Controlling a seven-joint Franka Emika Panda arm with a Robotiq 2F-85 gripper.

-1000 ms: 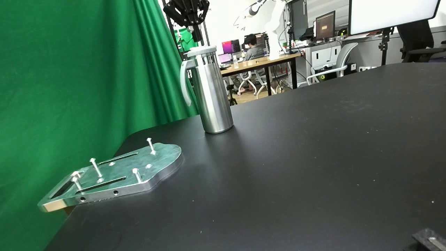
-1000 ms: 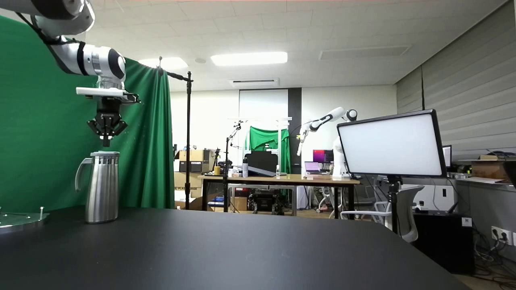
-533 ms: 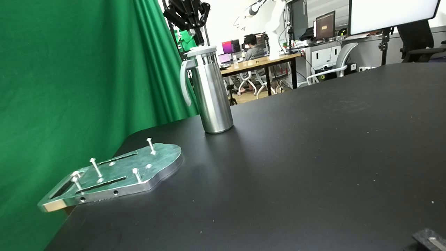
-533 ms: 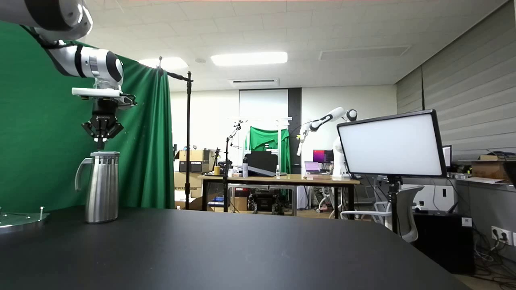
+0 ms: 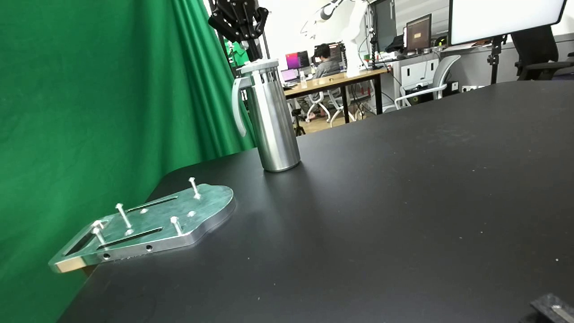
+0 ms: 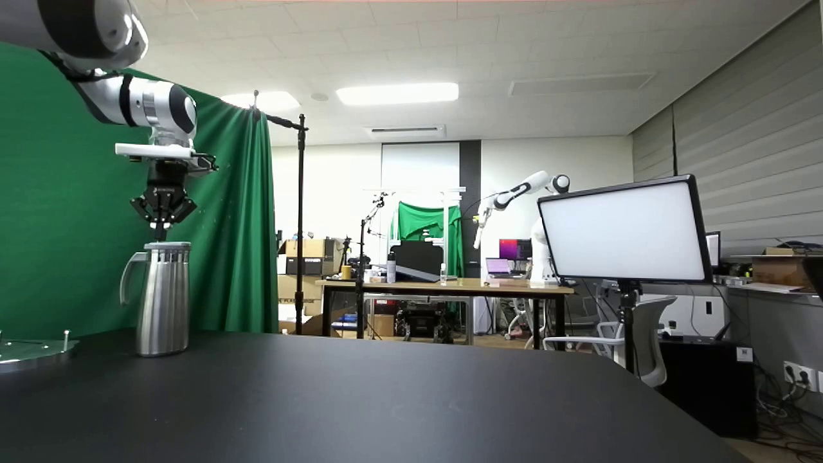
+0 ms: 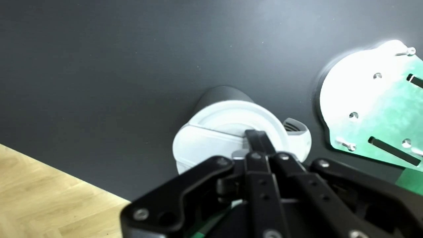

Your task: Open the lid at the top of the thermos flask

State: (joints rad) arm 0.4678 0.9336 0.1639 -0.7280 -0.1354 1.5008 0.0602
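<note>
The thermos flask (image 5: pixel 276 121) is a tall brushed-steel cylinder with a grey side handle (image 5: pixel 236 105). It stands upright on the black table and also shows in an exterior view (image 6: pixel 162 305). The lid (image 5: pixel 260 66) is the pale grey round cap on top, seated on the flask. In the wrist view the lid (image 7: pixel 206 145) shows a seam across it. My gripper (image 7: pixel 255 132) is shut with its fingers together and nothing between them. It points down over the lid's handle-side half. In both exterior views the fingertips are at the lid's top; I cannot tell whether they touch.
A flat green pegged plate (image 5: pixel 179 211) with upright bolts lies on the handle side of the flask, at the table edge. A green curtain (image 5: pixel 112 89) hangs behind. In the wrist view the table edge and wooden floor (image 7: pixel 49 201) show at lower left.
My gripper has come down to the lid's top and shifted slightly toward the handle side. It stays shut. The flask, lid and plate have not moved.
</note>
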